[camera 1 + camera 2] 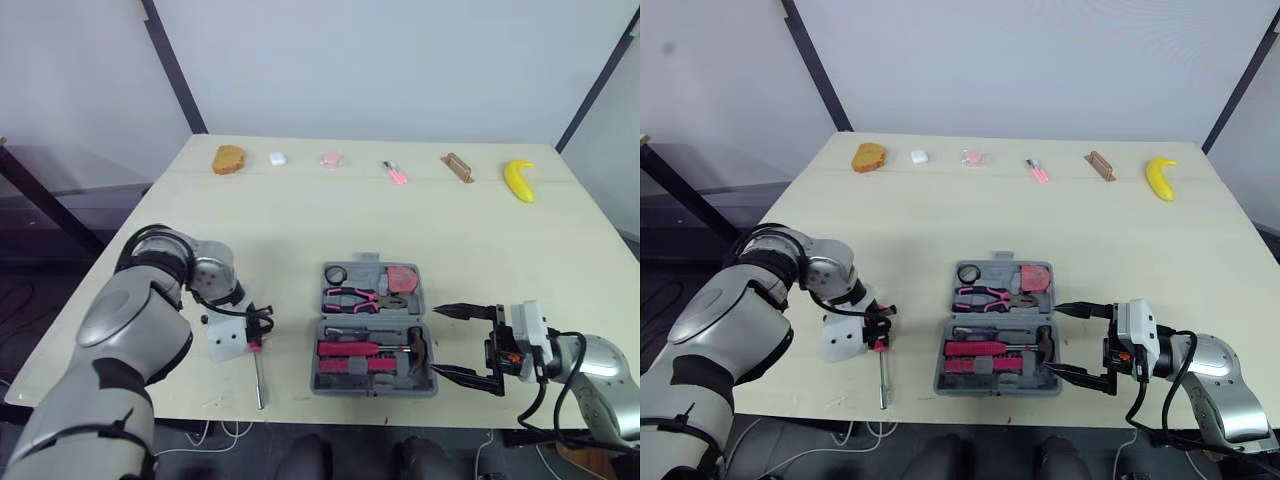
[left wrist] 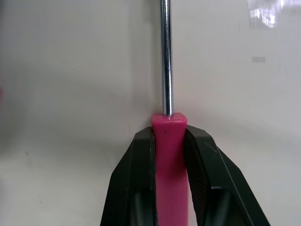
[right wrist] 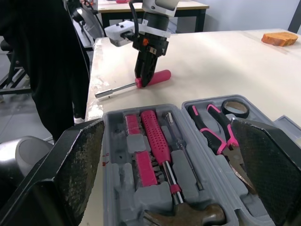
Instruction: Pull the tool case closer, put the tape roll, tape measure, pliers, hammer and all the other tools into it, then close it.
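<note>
Tool case [image 1: 372, 392] lies open near the front edge of the tabletop [image 1: 300, 220], with pliers [image 1: 365, 297], hammer [image 1: 420, 345], tape roll [image 1: 335, 274] and tape measure [image 1: 403, 279] seated in it. To its left, the left hand [image 2: 168, 137] is clamped on the pink handle of a screwdriver [image 1: 258, 378] lying flat. The right hand [image 1: 440, 341] waits beside the case's right wall, fingers apart. The grip sits at the handle's shaft end, so on lifting the tool may pivot, slip, or catch the rim and shove the case.
</note>
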Motion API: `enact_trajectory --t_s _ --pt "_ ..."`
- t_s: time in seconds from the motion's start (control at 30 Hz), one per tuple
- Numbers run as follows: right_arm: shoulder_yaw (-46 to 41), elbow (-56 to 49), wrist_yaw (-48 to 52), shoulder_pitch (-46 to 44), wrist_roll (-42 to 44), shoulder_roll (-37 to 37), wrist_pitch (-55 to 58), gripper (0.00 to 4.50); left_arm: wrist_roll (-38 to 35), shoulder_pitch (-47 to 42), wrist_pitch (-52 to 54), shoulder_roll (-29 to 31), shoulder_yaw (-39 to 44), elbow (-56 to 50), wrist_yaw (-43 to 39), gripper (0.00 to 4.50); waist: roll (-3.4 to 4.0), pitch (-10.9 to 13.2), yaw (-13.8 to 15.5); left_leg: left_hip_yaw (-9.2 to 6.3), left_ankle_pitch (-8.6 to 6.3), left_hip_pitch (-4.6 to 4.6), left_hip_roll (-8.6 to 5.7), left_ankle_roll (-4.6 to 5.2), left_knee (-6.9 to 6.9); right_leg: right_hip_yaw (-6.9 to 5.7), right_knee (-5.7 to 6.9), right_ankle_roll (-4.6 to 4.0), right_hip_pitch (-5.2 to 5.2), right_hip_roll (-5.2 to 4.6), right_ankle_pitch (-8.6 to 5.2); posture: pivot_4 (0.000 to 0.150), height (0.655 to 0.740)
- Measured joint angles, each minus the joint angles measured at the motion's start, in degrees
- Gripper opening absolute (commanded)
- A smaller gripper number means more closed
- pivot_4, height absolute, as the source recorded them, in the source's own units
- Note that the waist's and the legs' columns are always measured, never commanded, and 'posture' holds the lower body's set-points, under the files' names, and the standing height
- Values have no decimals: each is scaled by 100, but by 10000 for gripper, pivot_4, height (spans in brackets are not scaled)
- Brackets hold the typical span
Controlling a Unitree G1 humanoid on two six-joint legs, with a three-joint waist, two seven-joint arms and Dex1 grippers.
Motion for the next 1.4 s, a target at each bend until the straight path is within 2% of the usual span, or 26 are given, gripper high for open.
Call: enact_trajectory --t_s 0.1,0.33,0.5,0.6,0.67,0.73,0.83,0.87,0.97,1.1,1.23,1.37,1.4 --pt "15 6 0 -13 -1 0 -1 45000 -233 -67 -46 162 86 163 -157 3811 -13 6 1 -3 0 -5 1 0 3 -3 1 -1 -3 2 0 1500 7400" --pt "51 89 22 -109 -1 -1 -1 45000 -1285 -128 238 752 794 335 -979 3811 -17 7 18 -5 0 -10 2 0 8 -9 2 0 -3 1 0 1500 7400" --pt "65 90 56 -132 5 -2 -1 45000 -2352 286 1215 1113 1471 -488 -1553 3811 -16 7 6 -6 0 -9 5 0 13 -9 12 0 -4 -1 0 1500 7400" --pt "77 87 76 -143 11 -3 0 45000 -3081 1002 2434 1310 1970 -1550 -1805 3811 -16 8 -25 -7 0 -9 11 -1 13 -10 22 -1 -7 -1 0 1500 7400" --pt "90 79 92 -145 13 -3 0 45000 -3561 1711 3679 1555 2393 -2720 -1925 3811 -16 8 -53 -7 0 -10 11 -1 14 -9 26 -1 -13 -1 0 1500 7400" --pt "90 86 106 -115 8 -10 -1 45000 -4082 2488 5341 1746 2890 -3965 -1968 3811 -16 9 -103 -20 0 -12 17 -1 18 -10 44 -1 -22 -8 -1 1500 7400" --pt "85 89 109 -106 10 -8 -6 45000 -4552 3241 7018 1815 3374 -5268 -1895 3811 -15 9 -115 -26 0 -11 16 -1 25 -4 57 -1 -25 -11 -1 1500 7400" --pt "82 75 100 -111 14 10 -10 45000 -4816 3767 8113 1836 3727 -6088 -1732 3811 -14 9 -129 -27 0 -10 19 -1 31 1 65 -1 -26 -11 -1 1500 7400" --pt "91 78 60 -99 9 22 -8 45000 -5403 4505 10245 1810 4234 -7475 -1437 3811 -16 10 -137 -34 0 -9 17 -1 41 -1 77 0 -27 -8 -3 1500 7400" --pt "84 75 5 -94 54 81 0 45000 -6062 5062 12535 1782 4875 -8741 -1014 3811 -15 10 -136 -35 0 -8 11 -1 49 1 81 -1 -27 -1 -3 1500 7400" --pt "81 78 -14 -115 76 121 6 45000 -6868 5259 14733 1218 5604 -9693 -366 3811 -16 11 -114 -37 0 -11 10 -1 56 1 81 0 -26 -2 -3 1500 7400" --pt "34 95 -27 -117 80 120 8 45000 -7310 5267 16376 655 6252 -10385 392 3811 -16 11 -127 -39 0 -9 7 -1 56 3 81 -1 -26 0 -2 1500 7400" --pt "30 95 -29 -117 80 120 8 45000 -7318 5267 16402 644 6268 -10399 407 3811 -16 10 -128 -39 0 -9 7 -1 56 3 84 -1 -26 -1 -3 1500 7400"
